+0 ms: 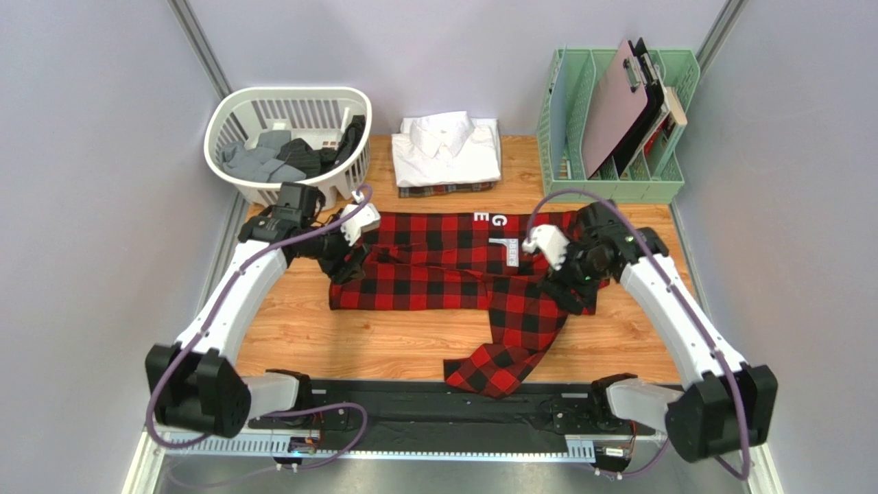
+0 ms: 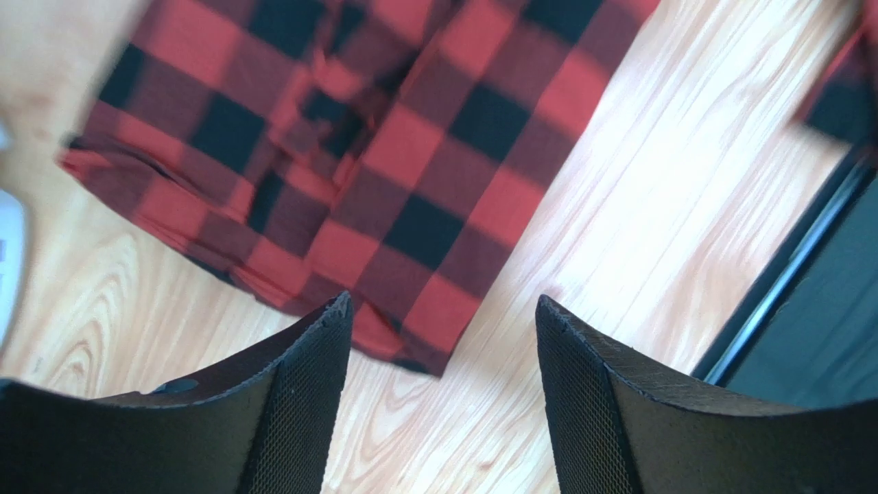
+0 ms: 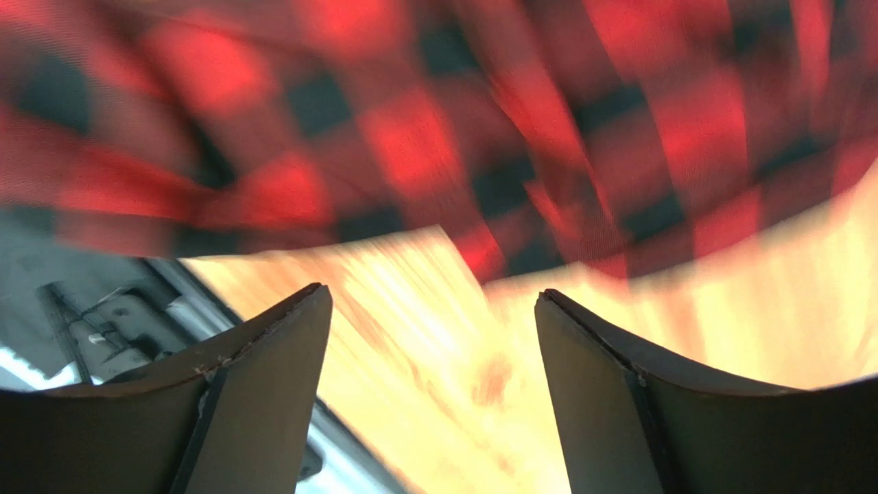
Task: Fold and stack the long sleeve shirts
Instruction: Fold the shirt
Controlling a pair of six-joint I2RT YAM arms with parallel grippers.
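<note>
The red-and-black checked flannel shirt (image 1: 443, 270) lies spread across the middle of the wooden table, one sleeve (image 1: 510, 345) trailing toward the near edge. My left gripper (image 1: 345, 270) is open and empty over the shirt's left edge; the left wrist view shows the cloth corner (image 2: 412, 206) just beyond my fingertips. My right gripper (image 1: 569, 288) is open and empty over the shirt's right side; the right wrist view shows blurred checked cloth (image 3: 433, 134) ahead. A folded white shirt (image 1: 448, 146) lies on a folded dark plaid shirt (image 1: 448, 188) at the back.
A white laundry basket (image 1: 235, 113) with grey and dark clothes stands at the back left. A green file rack (image 1: 562, 113) with clipboards stands at the back right. A black rail (image 1: 433, 401) runs along the table's near edge.
</note>
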